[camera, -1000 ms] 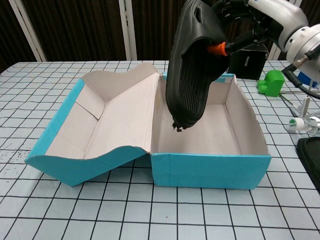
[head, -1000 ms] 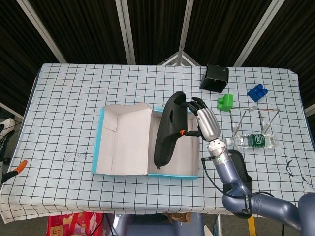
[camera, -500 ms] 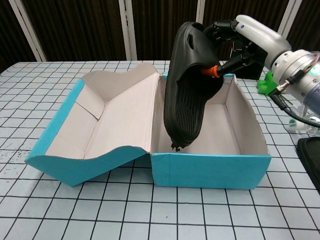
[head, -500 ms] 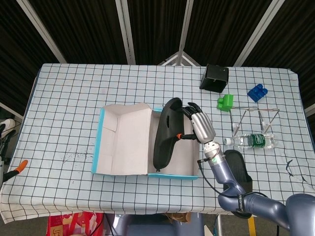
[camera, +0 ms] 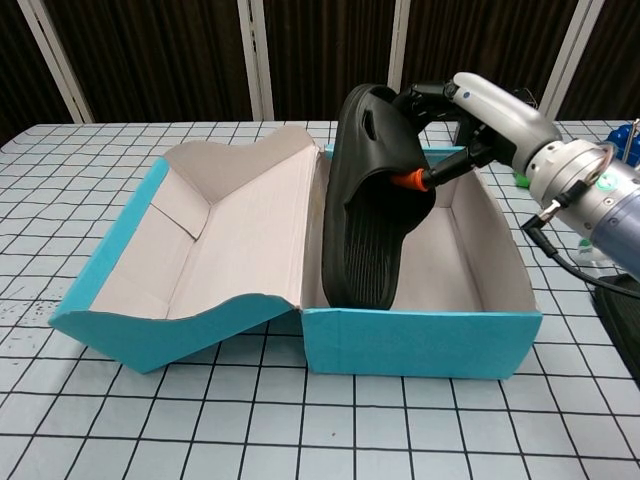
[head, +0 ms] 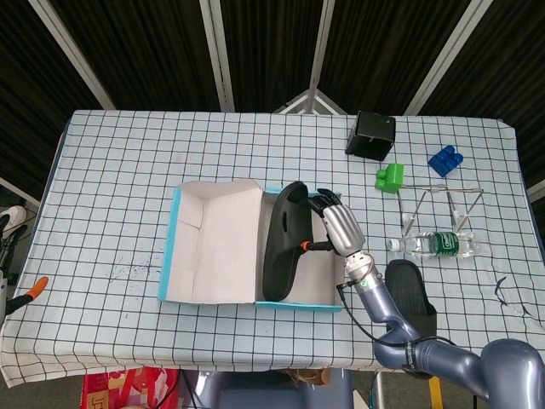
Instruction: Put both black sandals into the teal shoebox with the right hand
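Observation:
My right hand [head: 335, 228] [camera: 470, 115] grips a black sandal [head: 283, 242] [camera: 370, 205] by its strap end. The sandal stands tilted on edge, its lower end down inside the teal shoebox [head: 183, 294] [camera: 420, 342], footbed facing front in the chest view. The box lid lies folded open to the left. A second black sandal [head: 410, 295] [camera: 622, 310] lies on the table right of the box, partly behind my right forearm. My left hand shows at the left edge of the head view.
A black box [head: 370, 135], a green block [head: 390, 177], a blue block [head: 444, 159], a wire stand [head: 443, 204] and a plastic bottle [head: 434, 244] sit at the back right. My left hand's orange-tipped finger shows at the table's left edge.
My right hand has come down and toward the front with the sandal. The sandal's lower end has dropped from above the box rim to inside the box.

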{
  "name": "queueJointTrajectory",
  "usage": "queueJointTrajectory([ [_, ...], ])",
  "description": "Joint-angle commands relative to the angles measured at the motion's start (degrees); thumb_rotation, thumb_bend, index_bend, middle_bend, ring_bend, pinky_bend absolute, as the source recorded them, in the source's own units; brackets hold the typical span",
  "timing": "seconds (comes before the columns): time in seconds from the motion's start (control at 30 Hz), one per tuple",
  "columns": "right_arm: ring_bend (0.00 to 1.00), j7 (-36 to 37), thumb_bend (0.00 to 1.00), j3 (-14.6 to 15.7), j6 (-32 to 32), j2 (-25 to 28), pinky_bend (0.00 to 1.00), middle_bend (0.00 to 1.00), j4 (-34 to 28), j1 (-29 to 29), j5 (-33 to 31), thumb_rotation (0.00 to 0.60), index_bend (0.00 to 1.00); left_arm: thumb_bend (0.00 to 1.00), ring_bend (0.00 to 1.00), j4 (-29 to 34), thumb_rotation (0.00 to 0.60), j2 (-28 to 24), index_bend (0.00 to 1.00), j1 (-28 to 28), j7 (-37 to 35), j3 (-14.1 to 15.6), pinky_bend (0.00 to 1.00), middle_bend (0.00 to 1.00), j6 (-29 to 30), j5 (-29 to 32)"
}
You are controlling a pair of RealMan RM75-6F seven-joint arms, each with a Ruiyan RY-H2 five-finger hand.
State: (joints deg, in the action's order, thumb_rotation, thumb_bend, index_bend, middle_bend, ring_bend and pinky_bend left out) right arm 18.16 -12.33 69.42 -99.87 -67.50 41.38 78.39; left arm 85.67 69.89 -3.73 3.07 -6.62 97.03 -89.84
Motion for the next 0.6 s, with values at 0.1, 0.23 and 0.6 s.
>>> queueJointTrajectory([
  [0.1,0.33,0.02,0.47,0.17,-0.75,-1.00,0.14,0.56,1.26,-0.05,0.43,0.600,0.64,0.20,0.00,-0.04,0.600,-0.02,0.14,-0.04,-0.05,-0.01,0.08,0.00,-0.02,-0.02],
  [0.23,0.33,-0.32,0.47,-0.04,-1.27,-1.47,0.13,0.56,1.52,0.12,0.73,0.600,0.64,0.20,0.00,-0.12,0.600,-0.02,0.14,-0.03,-0.15,0.01,0.08,0.00,0.05,-0.07],
  [0.6,0.33,-2.64,0.47,-0.74,-2.74,-1.45,0.13,0.56,-0.10,0.61,0.88,0.600,0.64,0.20,0.00,-0.01,0.600,-0.10,0.14,0.05,-0.37,0.00,0.08,0.00,0.13,0.05],
])
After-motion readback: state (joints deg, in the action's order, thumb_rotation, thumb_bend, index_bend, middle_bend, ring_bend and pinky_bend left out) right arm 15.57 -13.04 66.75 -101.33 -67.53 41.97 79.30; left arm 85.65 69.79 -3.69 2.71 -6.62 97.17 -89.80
